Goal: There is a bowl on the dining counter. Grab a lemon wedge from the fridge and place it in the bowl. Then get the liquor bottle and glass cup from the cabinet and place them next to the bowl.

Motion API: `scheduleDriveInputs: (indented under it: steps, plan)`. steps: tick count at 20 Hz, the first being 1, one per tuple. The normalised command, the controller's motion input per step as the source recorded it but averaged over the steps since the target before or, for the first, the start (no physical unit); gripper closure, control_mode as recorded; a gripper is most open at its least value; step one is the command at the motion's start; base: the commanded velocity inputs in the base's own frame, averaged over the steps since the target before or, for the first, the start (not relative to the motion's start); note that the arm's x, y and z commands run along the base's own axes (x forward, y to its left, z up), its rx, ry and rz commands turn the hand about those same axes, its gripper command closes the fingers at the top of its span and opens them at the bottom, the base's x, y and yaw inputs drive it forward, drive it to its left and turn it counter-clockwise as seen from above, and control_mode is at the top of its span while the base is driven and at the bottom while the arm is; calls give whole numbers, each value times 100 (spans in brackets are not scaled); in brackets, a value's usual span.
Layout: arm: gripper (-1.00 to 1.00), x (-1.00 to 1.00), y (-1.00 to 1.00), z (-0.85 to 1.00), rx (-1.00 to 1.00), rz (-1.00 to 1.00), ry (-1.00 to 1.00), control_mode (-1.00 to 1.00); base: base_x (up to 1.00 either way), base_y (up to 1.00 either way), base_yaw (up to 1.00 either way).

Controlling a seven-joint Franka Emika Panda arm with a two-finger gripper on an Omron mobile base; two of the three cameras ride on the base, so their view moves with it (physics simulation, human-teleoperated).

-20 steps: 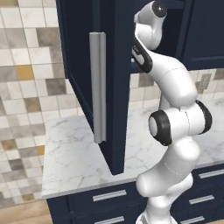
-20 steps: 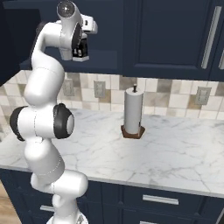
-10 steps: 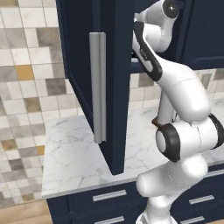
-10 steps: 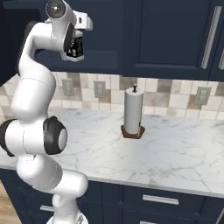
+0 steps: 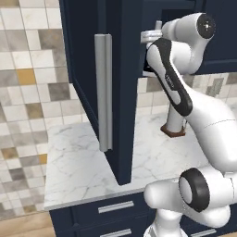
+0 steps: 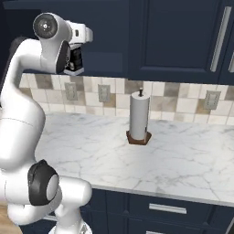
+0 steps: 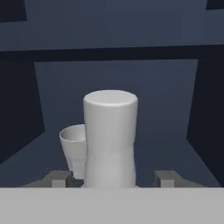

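Hand view: gripper (image 7: 113, 178) just in front of cabinet (image 7: 153, 87) opening, aimed level at back wall; fingertips (image 7: 59, 178) wide apart, one either side of tall pale grey bottle (image 7: 110, 140); bottle held in gripper; bottle upright, dead centre betw. tips, close in front; no label or lettering visible on this side, so can't confirm contents. Glass cup (image 7: 75, 151) upright on cabinet shelf, further in than bottle and toward left tip; partly hidden behind bottle; can't tell if touching it. Dark cabinet walls both sides, shelf edge overhead.

Left base view: cabinet door (image 5: 125, 92) swung open toward camera, long grey bar handle (image 5: 103, 92) on its face; arm bent up w/ hand drawing back out of opening past door edge; door on camera side of gripper.

Right base view: hand raised at cabinet underside level, upper left; paper towel roll (image 6: 139, 114) on wooden base well below gripper and off to one side, standing on marble counter (image 6: 183, 160) by tiled wall; navy drawers beneath counter.
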Motion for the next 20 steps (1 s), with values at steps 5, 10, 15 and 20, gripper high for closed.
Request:
scheduleDriveInputs:
  steps: [5, 10, 15, 20]
  plan:
    - [100, -100, 0, 2, 0, 0, 10, -100, 0, 0, 0]
    - [100, -100, 0, 0, 0, -2, 9, -100, 0, 0, 0]
    - [100, -100, 0, -23, 0, -4, 7, -100, 0, 0, 0]
    - [100, -69, 0, -40, 0, -3, 0, -100, 0, 0, 0]
